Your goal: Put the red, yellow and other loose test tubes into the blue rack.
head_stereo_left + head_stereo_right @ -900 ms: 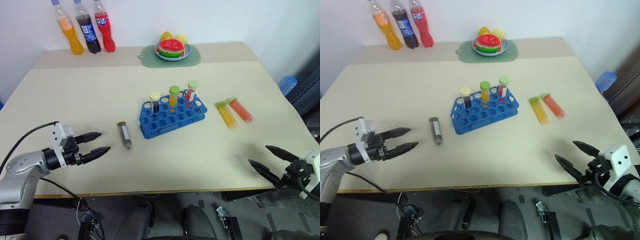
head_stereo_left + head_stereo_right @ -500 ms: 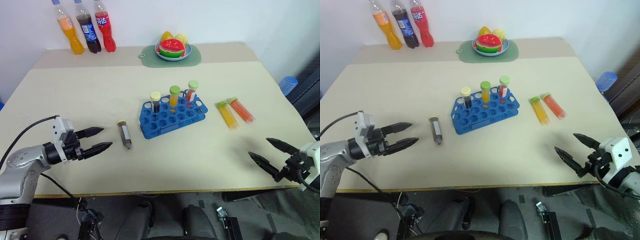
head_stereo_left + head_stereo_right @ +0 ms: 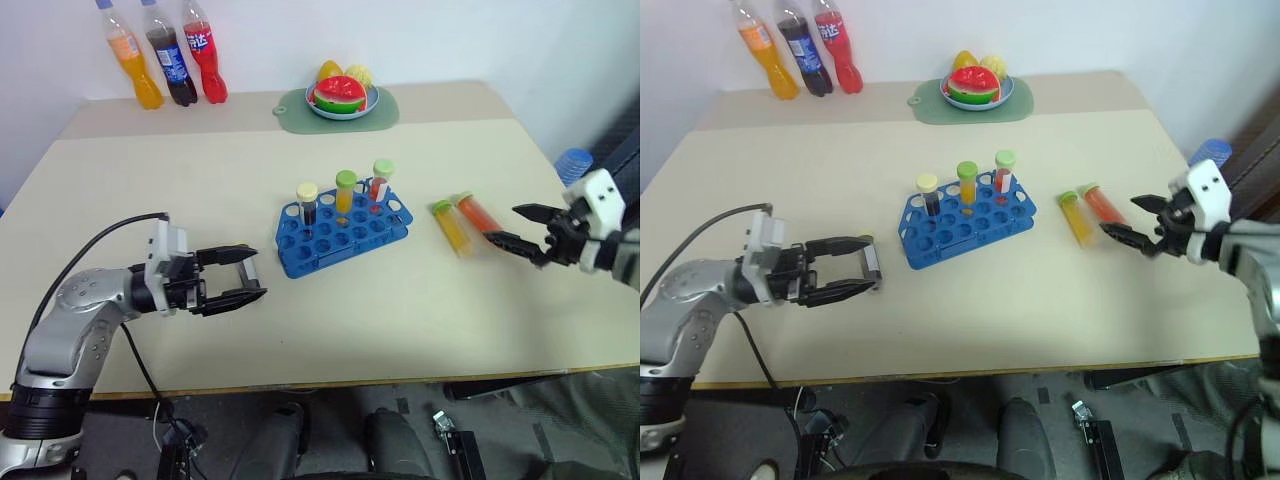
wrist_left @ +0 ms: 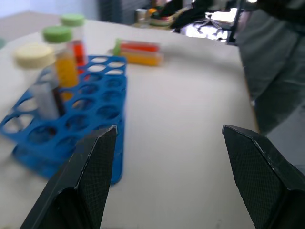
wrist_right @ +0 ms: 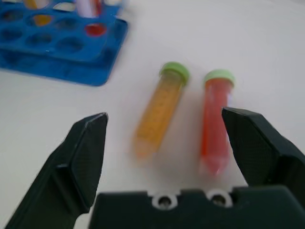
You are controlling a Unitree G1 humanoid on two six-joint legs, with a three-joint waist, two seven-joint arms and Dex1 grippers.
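Note:
The blue rack (image 3: 345,232) stands mid-table with three capped tubes upright in its back row. To its right lie a yellow tube (image 3: 452,228) and a red tube (image 3: 480,216), side by side, green caps pointing away. My right gripper (image 3: 512,228) hovers open just right of the red tube, aimed at the pair; the right wrist view shows both tubes (image 5: 159,112) (image 5: 214,125) beyond its spread fingers. A grey tube (image 3: 871,262) lies left of the rack, between the tips of my open left gripper (image 3: 256,272), which points toward the rack.
Three soda bottles (image 3: 165,62) stand at the back left corner. A plate of fruit (image 3: 343,97) sits on a green mat at the back centre. A blue stack of cups (image 3: 574,165) stands off the table's right edge.
My left gripper has slid right until its open fingers flank the grey tube. My right gripper has come up from the front edge and forward to the red and yellow tubes.

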